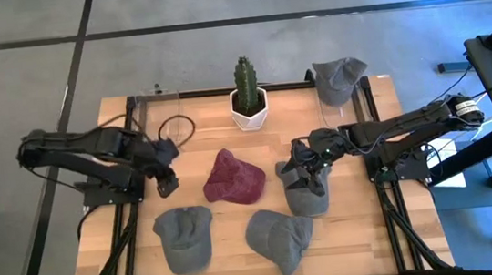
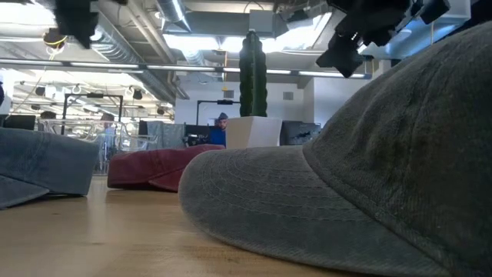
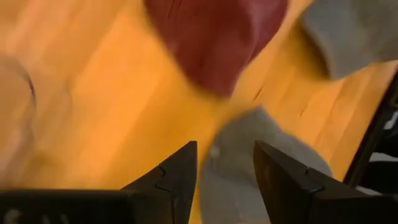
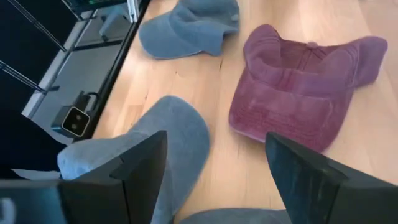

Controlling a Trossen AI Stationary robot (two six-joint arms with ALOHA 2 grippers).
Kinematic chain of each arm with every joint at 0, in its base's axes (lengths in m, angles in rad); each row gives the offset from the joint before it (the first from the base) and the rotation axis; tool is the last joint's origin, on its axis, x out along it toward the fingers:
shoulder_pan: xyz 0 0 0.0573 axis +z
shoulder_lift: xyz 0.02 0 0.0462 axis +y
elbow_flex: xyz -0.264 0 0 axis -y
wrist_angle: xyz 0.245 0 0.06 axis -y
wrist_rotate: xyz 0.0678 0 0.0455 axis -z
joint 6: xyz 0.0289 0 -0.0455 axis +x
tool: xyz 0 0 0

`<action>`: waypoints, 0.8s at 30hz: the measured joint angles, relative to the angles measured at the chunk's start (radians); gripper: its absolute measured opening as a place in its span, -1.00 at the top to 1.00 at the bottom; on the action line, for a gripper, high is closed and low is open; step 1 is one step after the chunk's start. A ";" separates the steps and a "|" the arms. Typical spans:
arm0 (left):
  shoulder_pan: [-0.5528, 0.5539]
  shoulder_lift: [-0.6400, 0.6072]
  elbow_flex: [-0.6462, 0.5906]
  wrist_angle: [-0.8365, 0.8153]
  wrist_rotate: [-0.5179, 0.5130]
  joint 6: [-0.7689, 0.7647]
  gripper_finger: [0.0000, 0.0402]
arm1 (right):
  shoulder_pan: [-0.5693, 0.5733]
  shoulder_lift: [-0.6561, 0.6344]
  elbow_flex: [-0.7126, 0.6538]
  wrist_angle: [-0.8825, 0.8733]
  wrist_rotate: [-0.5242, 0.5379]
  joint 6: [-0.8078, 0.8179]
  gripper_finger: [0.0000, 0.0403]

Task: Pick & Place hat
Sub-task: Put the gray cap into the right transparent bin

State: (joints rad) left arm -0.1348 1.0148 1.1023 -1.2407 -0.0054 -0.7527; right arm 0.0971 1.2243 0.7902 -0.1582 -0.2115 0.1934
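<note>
From above, the right gripper [image 1: 301,156] hangs over a grey hat [image 1: 306,189] on the surface [image 1: 220,241], fingers spread, seemingly lining up a grasp. Its wrist view shows the maroon hat [image 4: 298,93] beyond. The left gripper [image 3: 225,180] is released and moving.

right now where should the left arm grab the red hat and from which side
Probably the crown's raised, crumpled edge on the left side of the red hat, coming from above and from the left. The hat lies flat on the table with soft folds standing up, giving the fingers cloth to pinch. The left gripper is open just left of it. The right gripper hovers over a grey hat.
</note>
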 joint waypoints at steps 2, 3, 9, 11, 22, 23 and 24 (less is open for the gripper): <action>-0.028 0.028 0.000 -0.029 0.007 -0.071 0.27 | 0.000 0.000 0.000 0.000 0.000 -0.018 -0.34; -0.043 0.039 0.000 -0.045 0.007 -0.085 0.27 | 0.000 0.000 0.000 0.000 0.000 -0.023 -0.34; -0.137 0.080 0.000 -0.068 0.032 -0.150 0.24 | 0.000 0.000 0.000 0.003 0.000 -0.046 -0.34; -0.161 0.093 0.000 -0.073 0.092 -0.185 0.17 | 0.000 0.000 0.000 0.003 0.000 -0.049 -0.34; -0.279 0.222 0.000 -0.146 0.015 -0.412 -0.38 | 0.000 0.000 0.000 0.011 0.000 -0.074 -0.34; -0.282 0.230 0.000 -0.145 0.018 -0.431 -0.39 | 0.000 0.000 0.000 0.011 0.000 -0.074 -0.34; -0.285 0.238 0.000 -0.143 0.018 -0.450 -0.39 | 0.000 0.000 0.000 0.012 0.000 -0.075 -0.34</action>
State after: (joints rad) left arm -0.4201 1.2525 1.1023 -1.3836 0.0129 -1.2031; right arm 0.0971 1.2247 0.7902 -0.1467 -0.2111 0.1189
